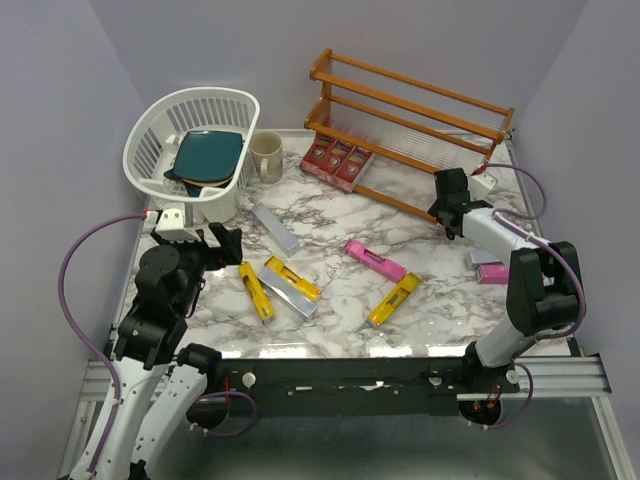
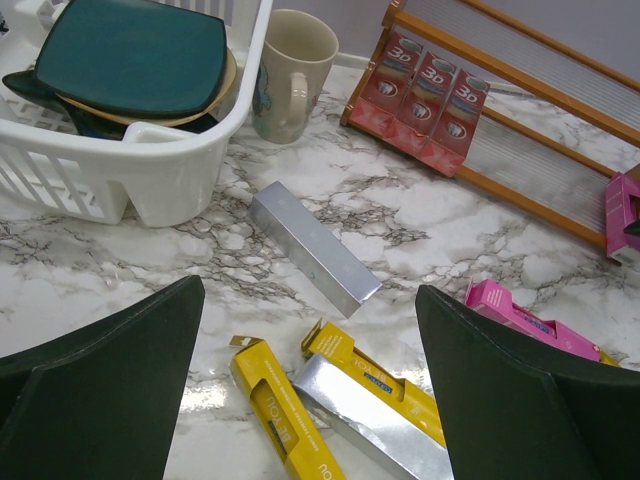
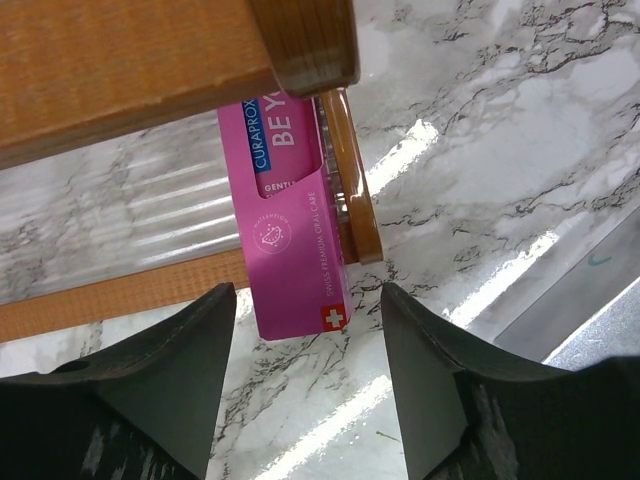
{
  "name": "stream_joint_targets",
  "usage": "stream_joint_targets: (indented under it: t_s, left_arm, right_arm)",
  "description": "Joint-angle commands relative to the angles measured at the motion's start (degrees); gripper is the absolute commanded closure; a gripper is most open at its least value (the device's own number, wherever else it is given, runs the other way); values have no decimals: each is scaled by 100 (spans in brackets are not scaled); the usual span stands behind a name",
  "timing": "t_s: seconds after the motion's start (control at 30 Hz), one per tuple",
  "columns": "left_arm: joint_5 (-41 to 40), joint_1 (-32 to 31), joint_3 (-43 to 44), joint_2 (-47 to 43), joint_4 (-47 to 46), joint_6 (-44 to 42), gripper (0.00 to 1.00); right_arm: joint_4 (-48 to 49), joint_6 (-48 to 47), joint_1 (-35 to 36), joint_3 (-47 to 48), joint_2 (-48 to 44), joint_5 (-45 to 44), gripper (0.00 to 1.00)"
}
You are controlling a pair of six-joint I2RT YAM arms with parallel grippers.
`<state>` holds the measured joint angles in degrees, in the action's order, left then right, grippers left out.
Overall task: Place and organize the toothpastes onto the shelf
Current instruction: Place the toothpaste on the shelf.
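Observation:
The wooden shelf (image 1: 420, 110) stands at the back right. Three red toothpastes (image 1: 338, 160) lie side by side on its lowest tier. A pink carton (image 3: 290, 250) rests at that tier's right end, its tip over the front rail. My right gripper (image 3: 305, 295) is open just in front of it, not touching it. On the marble lie a silver carton (image 2: 312, 245), two yellow ones (image 2: 285, 420) (image 2: 375, 385) with a silver one (image 2: 370, 425) across them, a pink one (image 1: 374, 260) and another yellow one (image 1: 394, 300). My left gripper (image 2: 310, 290) is held open to the left of this group.
A white basket (image 1: 190, 150) holding a teal plate (image 1: 208, 157) stands at the back left, with a beige mug (image 1: 266, 156) beside it. A pink and a silver carton (image 1: 488, 268) lie by the right arm near the table's right edge.

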<state>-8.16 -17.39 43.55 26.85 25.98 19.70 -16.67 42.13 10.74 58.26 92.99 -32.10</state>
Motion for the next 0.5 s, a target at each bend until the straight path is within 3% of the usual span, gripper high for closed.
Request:
stream_joint_targets:
  t_s: [0.0, 0.47]
  left_arm:
    - [-45, -10, -57, 4, -14, -46, 1]
    - [-36, -10, -57, -13, 4, -46, 1]
  right_arm:
    - [-301, 181, -63, -43, -71, -157, 31]
    - [-285, 375, -248, -288, -246, -33, 31]
